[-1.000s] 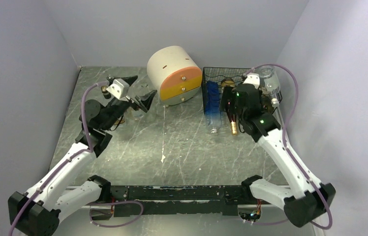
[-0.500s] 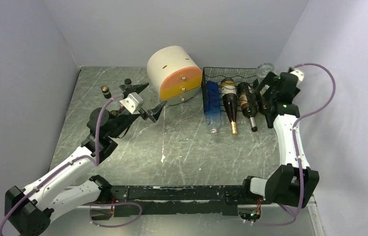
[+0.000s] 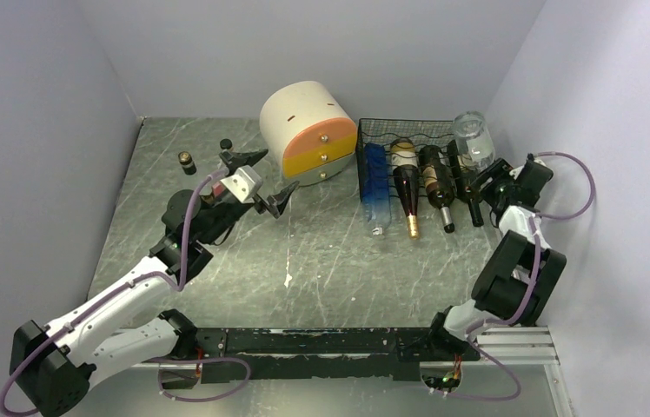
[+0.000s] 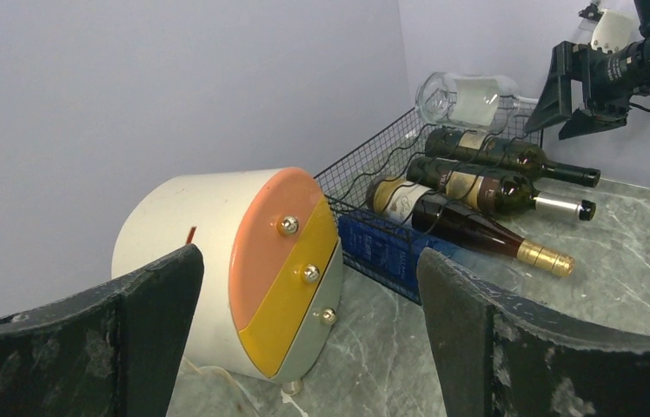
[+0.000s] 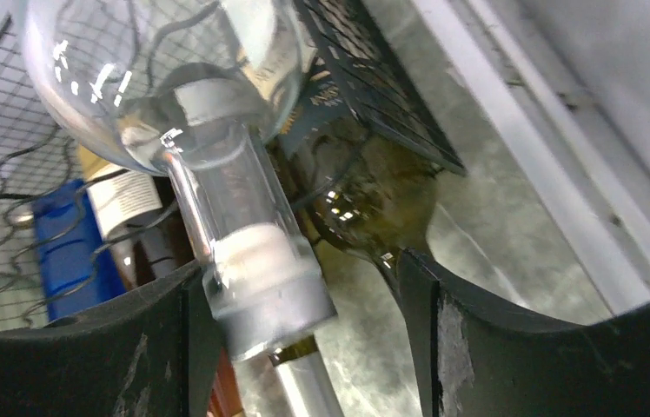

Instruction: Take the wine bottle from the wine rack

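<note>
Black wire wine rack (image 3: 401,124) stands at the far right of the desk (image 3: 321,252). Clear bottle (image 5: 248,243) lies on its upper tier, above dark bottles (image 3: 433,178) — neck between the right fingers (image 5: 513,347), which stand apart, not clamped. Left fingers (image 4: 130,330) spread wide, empty, facing the drawer unit (image 4: 217,252).

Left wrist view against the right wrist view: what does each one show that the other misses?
Only the left wrist view shows the round drawer unit and the right end effector from outside. Only the right wrist view shows the clear bottle's white-plugged neck between that end effector's fingers. Both show the wine rack and dark bottles.
</note>
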You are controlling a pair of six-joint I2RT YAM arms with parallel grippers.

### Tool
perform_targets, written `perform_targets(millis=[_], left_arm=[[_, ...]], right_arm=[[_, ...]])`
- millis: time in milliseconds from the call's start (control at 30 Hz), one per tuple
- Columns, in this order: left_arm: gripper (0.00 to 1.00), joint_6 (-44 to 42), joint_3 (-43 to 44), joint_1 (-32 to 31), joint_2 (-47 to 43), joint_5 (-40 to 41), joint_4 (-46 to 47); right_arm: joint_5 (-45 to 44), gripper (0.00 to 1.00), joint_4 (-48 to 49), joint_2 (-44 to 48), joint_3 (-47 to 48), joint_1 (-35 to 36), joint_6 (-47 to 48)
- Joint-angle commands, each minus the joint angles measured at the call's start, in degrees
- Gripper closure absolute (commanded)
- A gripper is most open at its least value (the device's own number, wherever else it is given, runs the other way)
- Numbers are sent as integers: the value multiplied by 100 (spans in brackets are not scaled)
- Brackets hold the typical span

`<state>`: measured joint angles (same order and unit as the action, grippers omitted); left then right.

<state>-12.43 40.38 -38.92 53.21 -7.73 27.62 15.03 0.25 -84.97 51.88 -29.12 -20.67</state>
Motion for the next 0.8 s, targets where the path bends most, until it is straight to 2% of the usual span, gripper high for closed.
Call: perform_targets(millis=[0, 200, 333, 467, 567, 767], left_arm=[[4, -149, -28, -56, 109, 73, 253], [5, -362, -1, -66, 37, 43, 103], [4, -530, 2, -69, 94, 207, 56], [4, -528, -63, -93, 93, 160, 125], [5, -492, -31, -104, 207, 94, 130], [5, -454, -53, -272, 203, 10, 112]], right_arm=[[1441, 29, 981, -435, 281, -181, -240], [1619, 29, 1241, -691, 350, -233, -480], [1452, 32, 794, -705, 524, -234, -132], [1531, 36, 1098, -684, 395, -234, -248], [1572, 40, 969, -811, 515, -234, -192], [1656, 51, 1383, -722, 285, -234, -437]])
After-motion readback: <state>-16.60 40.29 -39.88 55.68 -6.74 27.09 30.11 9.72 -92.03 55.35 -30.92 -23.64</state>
